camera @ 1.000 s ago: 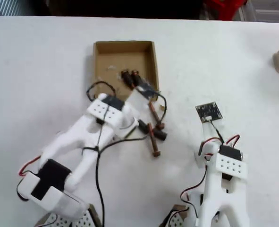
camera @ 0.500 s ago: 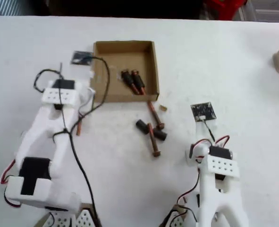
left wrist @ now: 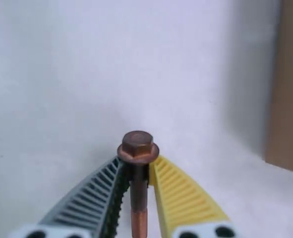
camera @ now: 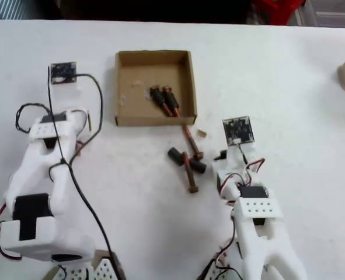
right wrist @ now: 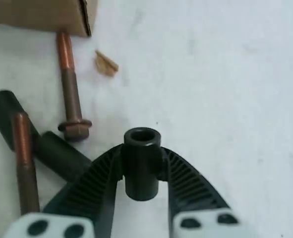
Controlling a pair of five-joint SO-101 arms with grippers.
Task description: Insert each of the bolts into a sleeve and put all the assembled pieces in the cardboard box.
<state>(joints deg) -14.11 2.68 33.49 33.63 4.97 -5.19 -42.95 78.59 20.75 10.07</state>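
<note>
Cardboard box (camera: 153, 121) sits open on the white table (camera: 289, 76), toward the middle of the far edge. Two assembled pieces (camera: 163, 100) lie side by side in its right half. Just off the box's near right corner is a small cluster of two loose bolts (camera: 190, 140) and two loose sleeves (camera: 175, 155). One bolt points at that corner. The other lies closer to the table's near edge, between the two sleeves. A scrap (camera: 202, 133) of cardboard lies beside the cluster. The left arm (camera: 44, 175) stands left of the box, toward the table's left edge. The right arm (camera: 257, 221) rises from the near edge, just right of the cluster.

From the left wrist, the left hand (left wrist: 138, 166) is narrowed around a held bolt (left wrist: 138, 147). The shank is pinched between the grey finger and the yellow one, and the hex head stands out past the fingertips. Bare table lies beyond it, with the box wall (left wrist: 287, 84) off to one side.

From the right wrist, the right hand (right wrist: 142, 161) clamps a held sleeve (right wrist: 142, 173) between its two black fingers, the sleeve's open bore facing outward. Beyond it lie the loose bolts (right wrist: 71, 89) and the loose sleeves (right wrist: 62, 154). The scrap (right wrist: 106, 63) and a corner of the box (right wrist: 42, 15) are farther off.
</note>
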